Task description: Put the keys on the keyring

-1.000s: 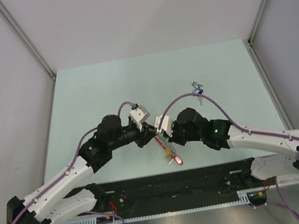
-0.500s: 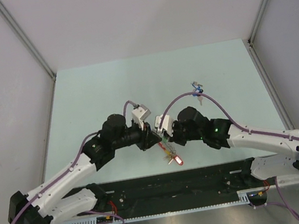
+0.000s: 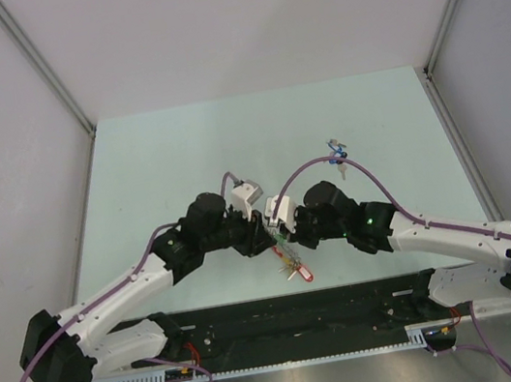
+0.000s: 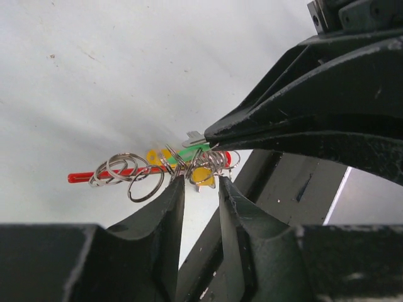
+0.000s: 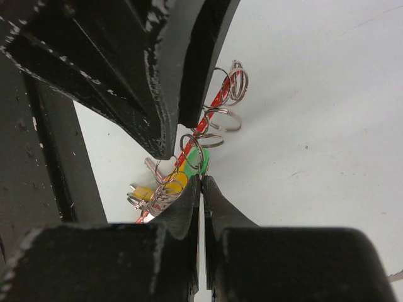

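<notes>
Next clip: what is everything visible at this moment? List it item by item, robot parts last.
keyring: one, silvery rings with a red loop and yellow tags, near middle of the table, between both grippers.
green key: one, green head, among the bunch's rings; whether threaded, cannot tell.
blue key: one, blue head, far right on the table, apart from the bunch.
table: one, pale green.
left gripper: one, black, open, fingers either side of the bunch.
right gripper: one, black, shut on the keyring.
</notes>
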### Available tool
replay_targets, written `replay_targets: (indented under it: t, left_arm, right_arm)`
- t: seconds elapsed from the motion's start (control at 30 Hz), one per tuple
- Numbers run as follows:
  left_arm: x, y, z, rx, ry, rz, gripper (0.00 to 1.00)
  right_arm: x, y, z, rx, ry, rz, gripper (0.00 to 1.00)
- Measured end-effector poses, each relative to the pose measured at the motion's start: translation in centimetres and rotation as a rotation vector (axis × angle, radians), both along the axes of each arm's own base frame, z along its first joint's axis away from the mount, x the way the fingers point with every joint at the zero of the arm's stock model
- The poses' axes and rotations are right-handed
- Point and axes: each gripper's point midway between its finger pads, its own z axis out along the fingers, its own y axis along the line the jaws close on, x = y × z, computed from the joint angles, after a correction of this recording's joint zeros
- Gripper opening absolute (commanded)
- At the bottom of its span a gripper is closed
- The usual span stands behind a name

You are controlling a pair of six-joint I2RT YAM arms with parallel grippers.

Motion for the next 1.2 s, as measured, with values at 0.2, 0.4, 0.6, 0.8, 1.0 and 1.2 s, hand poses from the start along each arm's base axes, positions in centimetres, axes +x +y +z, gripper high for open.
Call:
replay_targets:
  t: [0.2, 0.4, 0.6, 0.8, 1.0, 1.2]
  left_arm:
    - [0.6, -0.2, -0.3, 0.006, -0.011, 0.019, 0.33]
    - [1.0, -0.4, -0.3, 0.001, -0.021, 0.021, 0.28]
    - [0.9, -0.8, -0.5, -0.003, -0.014, 0.005, 0.23]
    - [0.7, -1.1, -0.9, 0.005, -0.003, -0.016, 0.14]
    - [0.4, -1.1, -0.8, 0.010, -0.001, -0.034, 0.00]
    - [0.3, -1.1, -0.7, 0.010, 0.002, -0.038, 0.01]
  right_arm:
    - [-0.2, 0.1, 0.0, 0.004, 0.005, 0.010, 0.00]
    - [-0.3, 0.1, 0.0, 0.005, 0.008, 0.014, 0.00]
    - [-0.3, 0.1, 0.0, 0.005, 0.010, 0.016, 0.00]
    - [-0.4, -0.1, -0.3, -0.006, 0.018, 0.016, 0.00]
    - [-0.4, -0.1, -0.3, -0.006, 0.018, 0.014, 0.00]
    - [-0.4, -0.1, -0.3, -0.007, 0.018, 0.014, 0.00]
